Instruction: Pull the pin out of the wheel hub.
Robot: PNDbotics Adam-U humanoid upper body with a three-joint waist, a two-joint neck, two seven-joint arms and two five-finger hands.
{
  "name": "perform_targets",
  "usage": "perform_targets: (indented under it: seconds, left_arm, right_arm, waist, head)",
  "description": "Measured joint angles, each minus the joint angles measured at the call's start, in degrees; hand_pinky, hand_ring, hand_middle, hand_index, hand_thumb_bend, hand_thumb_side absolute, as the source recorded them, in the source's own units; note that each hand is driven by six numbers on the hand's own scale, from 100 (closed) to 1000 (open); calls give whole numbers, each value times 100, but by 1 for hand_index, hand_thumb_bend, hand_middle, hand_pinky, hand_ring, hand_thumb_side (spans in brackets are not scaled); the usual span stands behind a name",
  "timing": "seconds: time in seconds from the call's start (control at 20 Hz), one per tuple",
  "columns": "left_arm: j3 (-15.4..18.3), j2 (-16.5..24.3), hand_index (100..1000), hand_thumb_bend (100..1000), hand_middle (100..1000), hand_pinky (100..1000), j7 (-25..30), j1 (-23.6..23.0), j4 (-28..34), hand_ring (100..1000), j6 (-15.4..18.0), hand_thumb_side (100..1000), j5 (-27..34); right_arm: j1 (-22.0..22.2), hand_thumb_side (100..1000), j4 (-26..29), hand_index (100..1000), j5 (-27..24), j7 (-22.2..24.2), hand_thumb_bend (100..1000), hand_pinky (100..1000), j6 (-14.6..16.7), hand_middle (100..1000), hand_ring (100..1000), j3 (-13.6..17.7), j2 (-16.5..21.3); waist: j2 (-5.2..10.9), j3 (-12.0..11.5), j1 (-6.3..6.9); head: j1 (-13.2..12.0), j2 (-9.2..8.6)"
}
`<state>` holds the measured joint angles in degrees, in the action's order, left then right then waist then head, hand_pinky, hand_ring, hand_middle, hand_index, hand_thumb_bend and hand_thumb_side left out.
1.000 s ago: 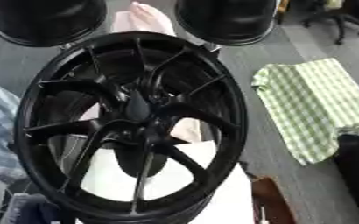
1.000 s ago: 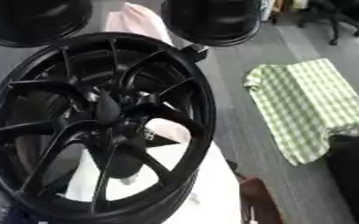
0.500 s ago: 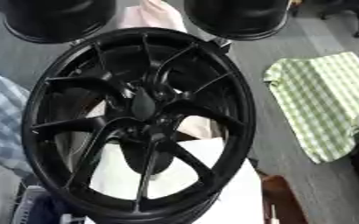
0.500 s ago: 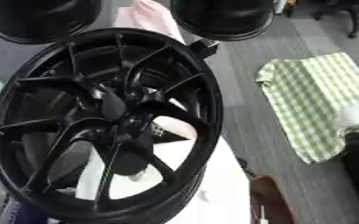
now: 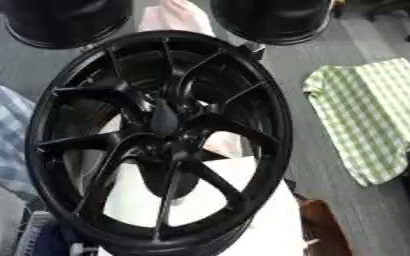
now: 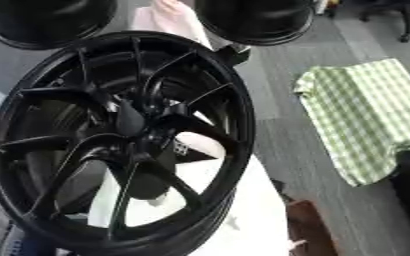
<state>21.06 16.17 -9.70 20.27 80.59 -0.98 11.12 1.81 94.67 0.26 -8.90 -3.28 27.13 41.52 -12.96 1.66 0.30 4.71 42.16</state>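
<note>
Black alloy wheel fills the middle of both eye views, face up and tilted, thin spokes running from rim to hub. Hub reads as a dark raised cone at the centre; no pin can be made out on it, too blurred to tell. White surface shows through the spokes and past the near rim. Two more black wheels, left one and right one, sit at the far edge, with pale pink cloth between them. Green checked cloth lies on grey floor to the right, well apart from the wheel. Blue checked fabric at left edge. Neither robot hand shows in either view.
</note>
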Motion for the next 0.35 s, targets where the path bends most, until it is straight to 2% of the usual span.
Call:
perform_targets:
  seconds: [0.05,0.15,0.3,0.35]
  left_arm:
    - [-1,0,674,100,448,617,2,0,0,529,1,836,0]
    - [-3,0,675,100,448,617,12,3,0,529,9,828,-1]
    - [-14,-8,675,100,448,617,38,36,4,528,35,816,-39]
    - [-30,-10,675,100,448,617,51,48,9,528,48,814,-63]
  right_arm:
    - [-33,192,0,833,-82,-65,661,694,-28,699,778,-3,-1]
    - [-116,241,0,826,-286,-173,616,688,-72,680,768,-40,-43]
    - [-268,371,-70,841,-521,-216,439,695,-93,691,777,-149,-176]
    - [-325,385,-128,845,-552,-195,424,697,-71,695,780,-194,-234]
  waist:
    - [0,2,6]
    - [0,2,31]
    - [0,-17,76]
    - [0,-27,89]
  head:
    - [4,5]
    - [21,6]
    - [51,5]
    - [59,4]
